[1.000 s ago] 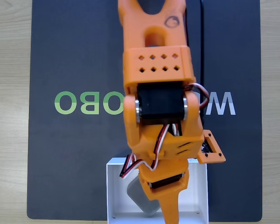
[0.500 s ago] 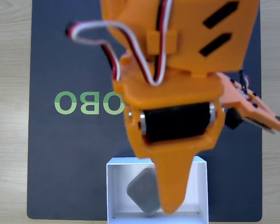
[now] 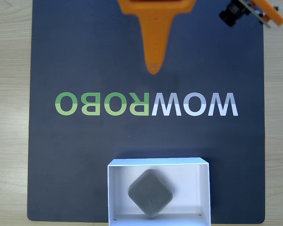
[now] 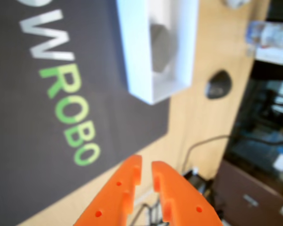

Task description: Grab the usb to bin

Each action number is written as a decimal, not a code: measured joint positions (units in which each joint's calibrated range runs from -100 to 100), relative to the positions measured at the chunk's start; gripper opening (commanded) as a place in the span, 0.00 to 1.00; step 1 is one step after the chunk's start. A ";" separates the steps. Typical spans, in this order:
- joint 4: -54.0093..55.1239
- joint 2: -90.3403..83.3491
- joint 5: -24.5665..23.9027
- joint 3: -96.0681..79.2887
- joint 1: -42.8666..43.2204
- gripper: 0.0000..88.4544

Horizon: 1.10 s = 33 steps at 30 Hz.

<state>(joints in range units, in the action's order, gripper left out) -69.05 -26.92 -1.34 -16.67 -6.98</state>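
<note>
My pincer [image 4: 146, 172], now clenched empty, has pulled back toward 12 o'clock; the usb [image 3: 150, 192] rests inside the bin [image 3: 205, 188], task done

A pale wood-grain table [image 3: 9, 117] carries a dark mat [image 3: 85, 155] that covers most of it in the fixed view, leaving bare wood strips at 9 and 3 o'clock. The mat bears upside-down lettering [image 3: 146, 104], green and white, across its middle. At 6 o'clock on the mat sits the white bin [image 3: 112, 193], its near edge close to the mat's border. In the wrist view, a dark rounded object [image 4: 218, 84] rests on bare wood beyond the mat's corner.
</note>
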 measured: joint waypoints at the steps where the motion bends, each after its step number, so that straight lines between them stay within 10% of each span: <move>1: 1.55 -2.04 0.00 -5.15 0.00 0.02; 33: -3.97 -72.06 6.66 -75.01 -4.51 0.03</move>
<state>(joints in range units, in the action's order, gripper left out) -73.02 -98.98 5.32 -91.69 -11.49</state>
